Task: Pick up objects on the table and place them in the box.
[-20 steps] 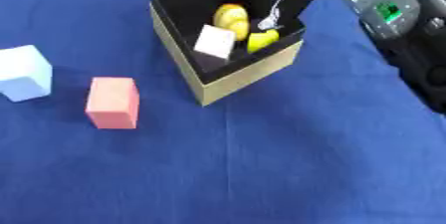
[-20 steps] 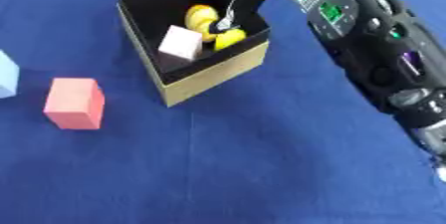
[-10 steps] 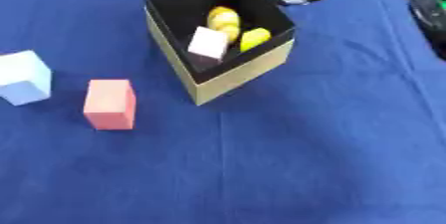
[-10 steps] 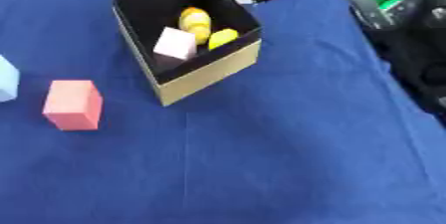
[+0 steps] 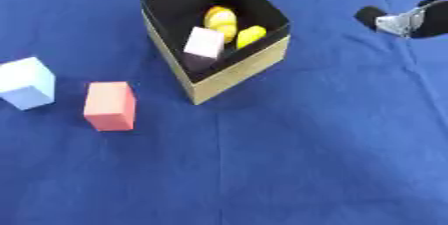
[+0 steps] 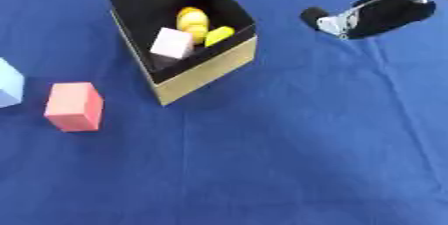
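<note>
The right robot hand hangs above the blue counter, right of the box and apart from it; whether its fingers are open or curled cannot be told. In the box lie a pale cube and yellow pieces. Left of the box, on the counter, sit a pink block and a light-blue cube.

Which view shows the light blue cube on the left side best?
The left eye view: the light blue cube is whole there, beside the pink block. The right eye view shows only a part of it, cut off by the left edge.
</note>
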